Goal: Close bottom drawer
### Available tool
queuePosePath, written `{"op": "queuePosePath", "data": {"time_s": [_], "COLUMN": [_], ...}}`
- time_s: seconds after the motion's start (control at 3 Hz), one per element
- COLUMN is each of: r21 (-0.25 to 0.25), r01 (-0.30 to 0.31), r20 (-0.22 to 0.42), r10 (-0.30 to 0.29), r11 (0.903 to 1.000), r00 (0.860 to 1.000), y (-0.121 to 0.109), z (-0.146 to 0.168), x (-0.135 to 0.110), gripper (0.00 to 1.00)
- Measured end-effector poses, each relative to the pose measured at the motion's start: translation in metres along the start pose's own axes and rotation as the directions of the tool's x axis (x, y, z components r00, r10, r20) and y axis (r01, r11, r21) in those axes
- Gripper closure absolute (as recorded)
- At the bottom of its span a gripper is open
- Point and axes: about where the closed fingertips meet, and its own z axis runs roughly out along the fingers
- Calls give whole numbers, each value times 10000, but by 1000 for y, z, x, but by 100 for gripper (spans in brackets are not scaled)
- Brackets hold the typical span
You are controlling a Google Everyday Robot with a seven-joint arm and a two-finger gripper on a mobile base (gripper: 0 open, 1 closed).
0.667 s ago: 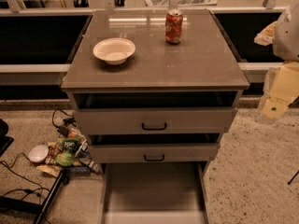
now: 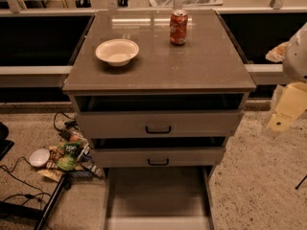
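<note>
The grey-beige cabinet (image 2: 158,66) has three drawers, all open. The bottom drawer (image 2: 156,195) is pulled far out toward me. Its long shallow grey tray looks empty, and its front lies at the bottom edge of the view with the handle out of sight. The middle drawer (image 2: 158,156) and the top drawer (image 2: 158,122) stick out a little, each with a black bar handle. My gripper (image 2: 287,108) is a cream-coloured piece at the right edge. It hangs beside the cabinet at top-drawer height, apart from all the drawers.
A white bowl (image 2: 117,51) and a red soda can (image 2: 178,27) stand on the cabinet top. Snack bags (image 2: 67,155), a small white dish (image 2: 39,157) and cables (image 2: 19,176) lie on the floor to the left. Dark counters run behind on both sides.
My arm and gripper have dropped slightly at the right edge. The drawers and the things on top have not moved.
</note>
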Motion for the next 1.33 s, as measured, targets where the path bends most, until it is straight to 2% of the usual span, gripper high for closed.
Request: {"op": "queuePosePath", "data": {"time_s": [0.33, 0.67, 1.0, 1.33], "r21": [-173, -129, 254, 501], "r01": [-619, -1149, -1801, -2460], "r20": [409, 363, -290, -595], "r10": [626, 1153, 1808, 2487], "r11": [9979, 9933, 9833, 9680], "r00": [9972, 9927, 9831, 9667], "y": [9, 35, 82, 121], "z": [52, 112, 174, 204], "x": [42, 96, 171, 221], "gripper": [0, 0, 3, 26]}}
